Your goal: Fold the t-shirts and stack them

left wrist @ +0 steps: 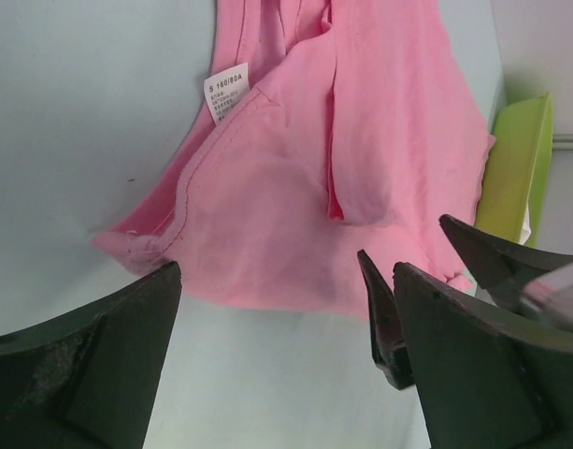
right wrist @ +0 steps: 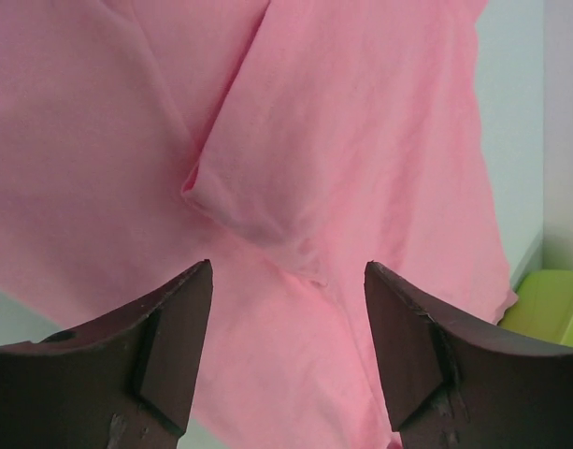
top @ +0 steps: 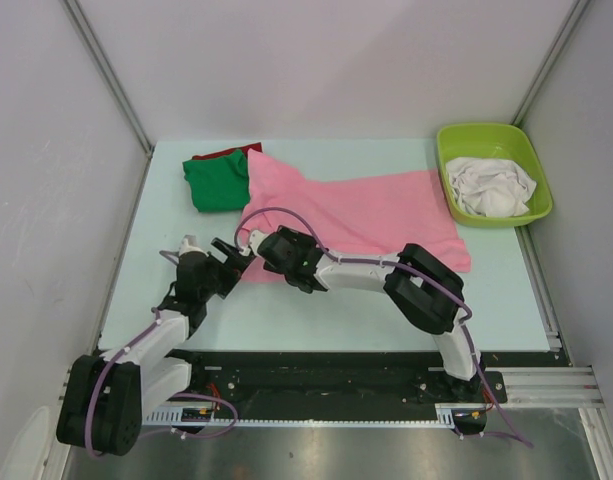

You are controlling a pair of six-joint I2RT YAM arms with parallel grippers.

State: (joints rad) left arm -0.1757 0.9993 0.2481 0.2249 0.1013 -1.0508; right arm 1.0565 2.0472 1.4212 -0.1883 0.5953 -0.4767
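Pink t-shirt (top: 366,205) lies spread and rumpled on the table (top: 316,310), reaching from just ahead of both pincers away to their right. The left pincer (left wrist: 286,281) stands with its fingers wide apart and holds nothing. The hem and the neck label (left wrist: 228,94) lie just ahead of it. The right pincer (right wrist: 288,271) is close beside the left one, hanging over the near edge of the shirt. Its fingers are apart, with a doubled-over tuck of cloth just ahead of the gap. From the wrist view I cannot tell whether its tips already press on the cloth.

Beyond the left pincer sits a folded green t-shirt (top: 214,182), with a red t-shirt (top: 226,153) showing under its far edge. The pink corner touches the green one. Well off to the right of the right pincer, white t-shirts (top: 491,185) are bunched in a green tub (top: 456,140).

I judge the pink cloth to be light, limp and thin. It should drape and drag rather than keep its shape, and one pinch would likely let the rest sag. The stitched hem by the label looks the firmest place to take hold, and the near edge under the right pincer would make a second hold, so the sheet can lift flat.
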